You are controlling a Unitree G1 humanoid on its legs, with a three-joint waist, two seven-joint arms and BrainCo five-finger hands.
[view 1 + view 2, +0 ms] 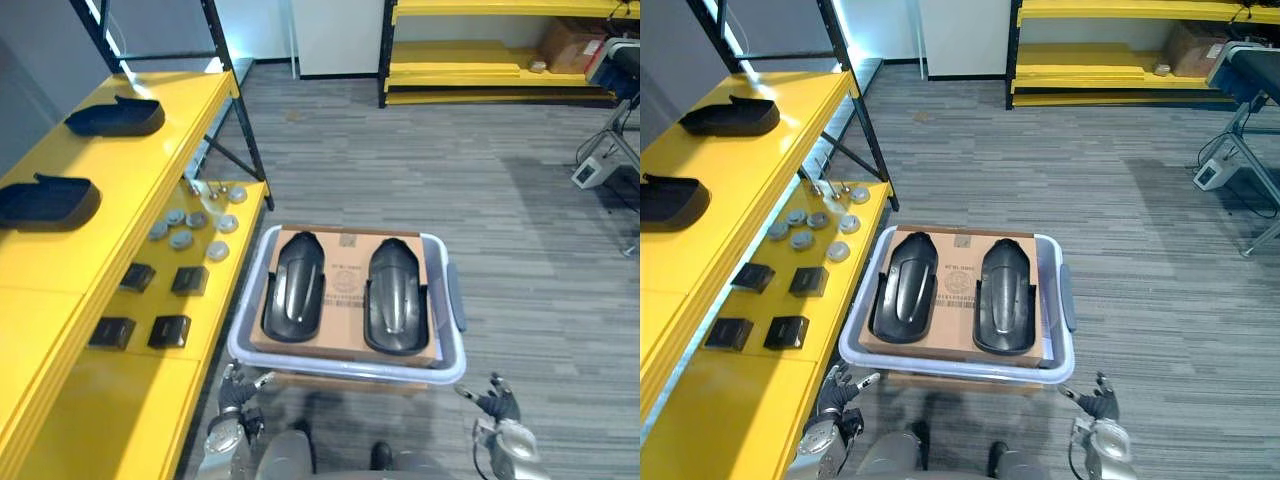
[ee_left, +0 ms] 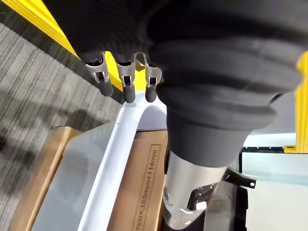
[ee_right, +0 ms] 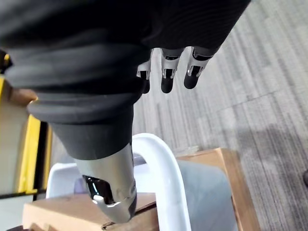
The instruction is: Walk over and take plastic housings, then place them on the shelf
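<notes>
The left robot hand (image 1: 238, 396) and the right robot hand (image 1: 498, 402) are both released, holding nothing. Just ahead between them, a bin (image 1: 350, 369) carries two housings (image 1: 295, 286).

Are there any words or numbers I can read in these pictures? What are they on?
"114mm": the end of a size line printed on the brown cardboard box under the black plastic housings.
Round stamp and small print on the cardboard between them: too small to read.

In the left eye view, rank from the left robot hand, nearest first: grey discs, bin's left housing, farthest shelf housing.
1. Bin's left housing, just ahead of left robot hand.
2. Grey discs, lower shelf.
3. Farthest shelf housing, upper left.
</notes>
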